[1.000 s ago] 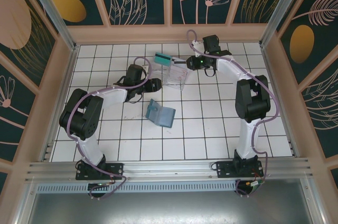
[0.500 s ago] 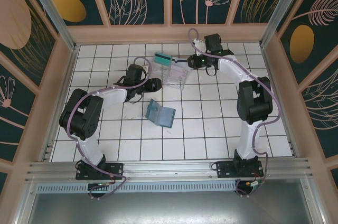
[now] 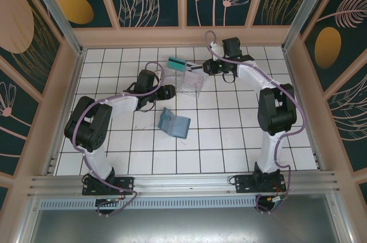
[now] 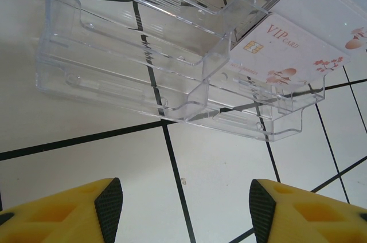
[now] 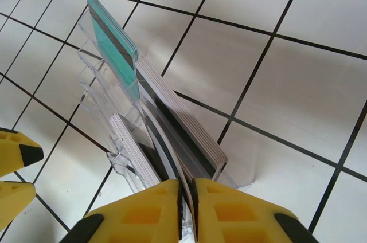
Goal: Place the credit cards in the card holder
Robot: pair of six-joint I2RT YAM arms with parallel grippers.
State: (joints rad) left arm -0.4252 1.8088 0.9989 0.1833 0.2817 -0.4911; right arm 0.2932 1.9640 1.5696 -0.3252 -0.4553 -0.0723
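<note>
A clear plastic tray point(image 3: 191, 82) at the back middle of the table stands partly filled with credit cards. A teal-green stack point(image 5: 113, 40) sits in its far step, and whitish cards with a dark stripe point(image 5: 192, 129) stand in the right-hand steps. My right gripper point(image 5: 188, 190) reaches into the tray from the right and is closing on the edge of one whitish credit card point(image 5: 162, 135). In front of the tray, my left gripper point(image 4: 184, 208) hovers open over bare tile, short of a whitish VIP card point(image 4: 287, 54). The card holder point(image 3: 175, 122) lies open and blue-grey on the table, nearer the arm bases.
The clear tray's stepped front point(image 4: 143, 59) lies just ahead of my left fingers point(image 4: 109, 206). The left gripper's yellow fingers point(image 5: 14, 168) show at the lower left of the right wrist view. Wooden walls ring the white tiled table point(image 3: 229, 140).
My right gripper's fingers have closed further around the whitish card in the tray. The left arm and the card holder have not moved.
</note>
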